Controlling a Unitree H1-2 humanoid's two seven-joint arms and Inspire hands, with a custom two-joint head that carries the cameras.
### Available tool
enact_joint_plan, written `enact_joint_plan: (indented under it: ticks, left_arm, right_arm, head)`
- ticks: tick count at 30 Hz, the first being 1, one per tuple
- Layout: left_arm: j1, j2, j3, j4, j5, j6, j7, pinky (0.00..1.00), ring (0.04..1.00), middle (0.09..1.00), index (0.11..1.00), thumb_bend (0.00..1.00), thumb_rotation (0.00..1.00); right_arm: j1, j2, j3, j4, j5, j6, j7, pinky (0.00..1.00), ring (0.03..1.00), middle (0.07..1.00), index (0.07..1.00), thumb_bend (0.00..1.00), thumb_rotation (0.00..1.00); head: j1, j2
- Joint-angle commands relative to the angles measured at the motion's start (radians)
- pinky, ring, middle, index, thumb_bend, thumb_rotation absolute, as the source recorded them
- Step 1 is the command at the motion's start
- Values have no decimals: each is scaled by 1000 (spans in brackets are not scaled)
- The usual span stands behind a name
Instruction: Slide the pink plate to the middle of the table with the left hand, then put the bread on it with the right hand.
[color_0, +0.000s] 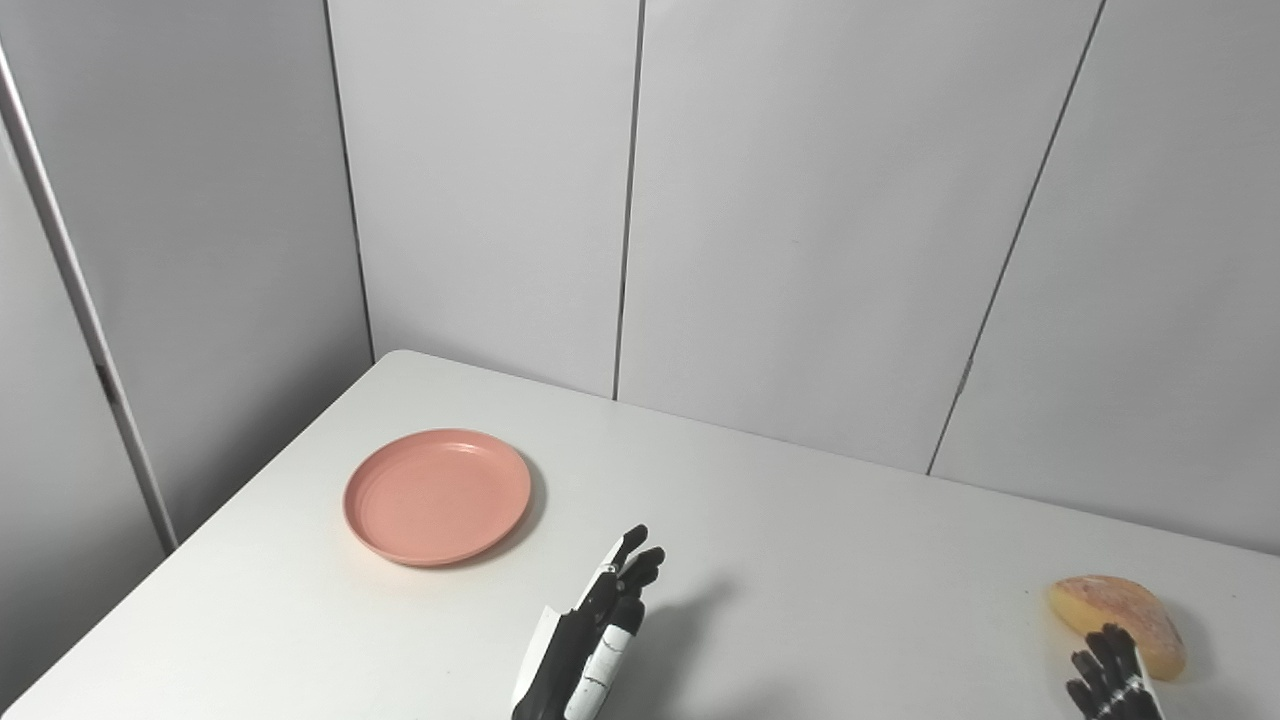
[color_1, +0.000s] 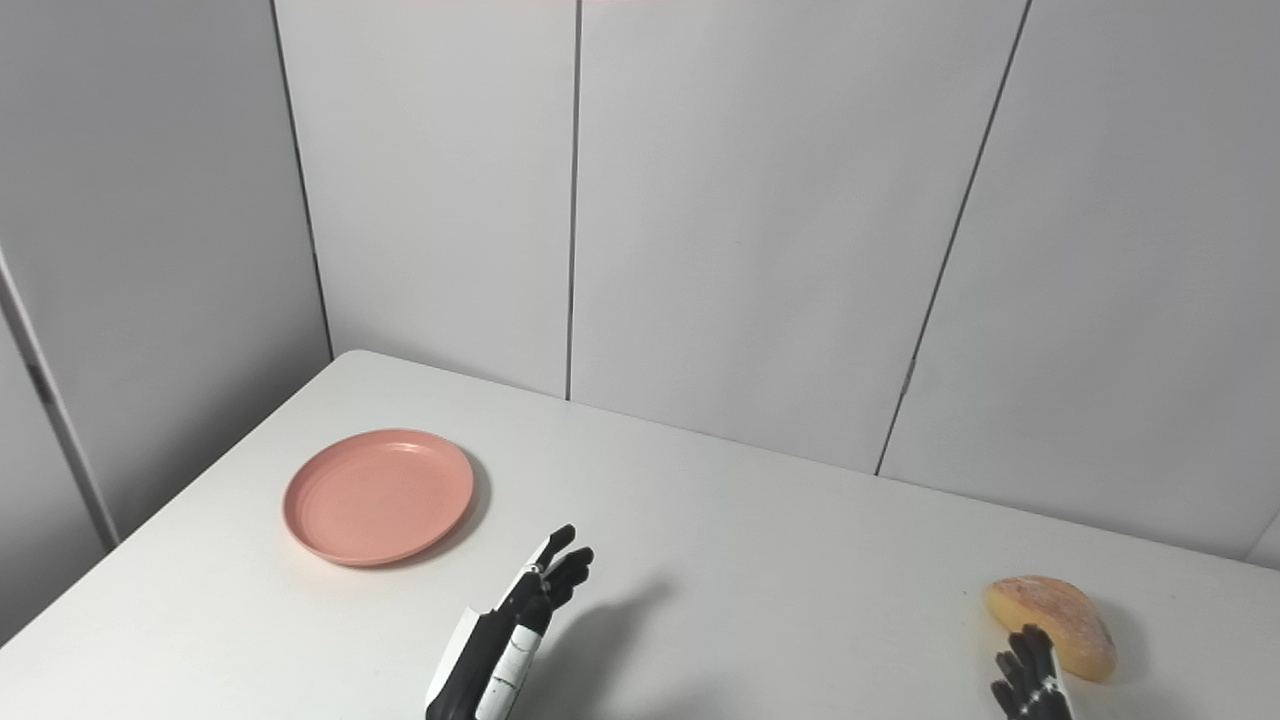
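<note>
- The pink plate (color_0: 437, 496) lies flat on the white worktop (color_0: 800, 560), over on the left side and nearer the far edge; nothing rests on it.
- My left hand (color_0: 595, 632) is raised above the worktop near the middle, to the right of the plate and nearer to me, not touching it. Its fingers (color_0: 632, 560) are stretched out, apart and pointing away from me, holding nothing.
- The bread (color_0: 1118, 611) lies on the worktop far to the right, well apart from the plate.
- My right hand (color_1: 1030, 680) shows only at the bottom edge, its fingers (color_0: 1108, 655) spread, just beside the near side of the bread; I cannot tell whether they touch it.
</note>
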Motion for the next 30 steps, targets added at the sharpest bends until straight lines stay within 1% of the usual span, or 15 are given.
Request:
enact_joint_plan:
  ticks: [1, 3, 5, 8, 9, 12, 15, 17, 19, 21, 27, 30]
  left_arm:
    - [-75, 7, 16, -42, -10, -8, 3, 881, 822, 821, 828, 942, 1000]
    - [-105, 17, 32, -44, -15, -8, 6, 862, 806, 807, 813, 948, 1000]
    - [-139, 31, 51, -52, -31, 0, 2, 840, 786, 803, 827, 972, 1000]
    - [-164, 43, 66, -63, -47, 15, -4, 820, 769, 800, 838, 996, 1000]
    - [-182, 53, 79, -63, -71, 16, -10, 819, 768, 799, 838, 999, 1000]
    - [-233, 94, 114, -61, -120, 25, -28, 799, 770, 799, 827, 1000, 1000]
    - [-269, 136, 141, -53, -138, 38, -40, 761, 767, 784, 795, 1000, 1000]
    - [-296, 173, 161, -34, -149, 30, -50, 754, 773, 784, 791, 1000, 1000]
    - [-315, 210, 176, -8, -159, 17, -60, 764, 780, 792, 800, 1000, 1000]
    - [-332, 241, 191, 8, -167, 19, -66, 780, 791, 803, 813, 1000, 1000]
    - [-358, 302, 229, 3, -202, 52, -73, 804, 832, 832, 845, 1000, 1000]
    - [-370, 339, 251, 23, -225, 53, -87, 816, 836, 834, 849, 1000, 998]
  right_arm:
    - [65, 3, 0, 49, 0, 21, 3, 1000, 1000, 998, 1000, 831, 1000]
    - [67, 2, 1, 45, 0, 22, 3, 1000, 1000, 999, 1000, 833, 1000]
    - [69, 3, 1, 41, 2, 23, 2, 1000, 1000, 999, 1000, 836, 1000]
    - [69, 4, 1, 37, 3, 27, 2, 1000, 1000, 997, 1000, 838, 1000]
    - [69, 3, 1, 38, 5, 28, 3, 1000, 1000, 997, 1000, 839, 1000]
    - [69, 4, 1, 39, -4, 27, -2, 1000, 998, 996, 1000, 846, 1000]
    - [69, 5, 2, 37, -9, 28, -3, 1000, 993, 992, 1000, 838, 1000]
    - [67, 4, 2, 39, -6, 29, 0, 1000, 996, 993, 1000, 836, 1000]
    - [66, 5, 2, 42, -7, 24, 1, 1000, 996, 994, 1000, 831, 1000]
    - [65, 4, 3, 44, -7, 23, 2, 1000, 998, 996, 1000, 830, 1000]
    - [64, 6, 3, 45, -9, 20, 2, 1000, 998, 997, 1000, 828, 1000]
    - [64, 8, 4, 42, -11, 25, 0, 1000, 996, 995, 1000, 816, 1000]
  head:
    - [-3, 2]
    - [-3, 3]
    - [-1, 3]
    - [2, 4]
    - [2, 4]
    - [1, 4]
    - [0, 3]
    - [-1, 3]
    - [-2, 2]
    - [-1, 1]
    - [-3, -1]
    - [-7, -1]
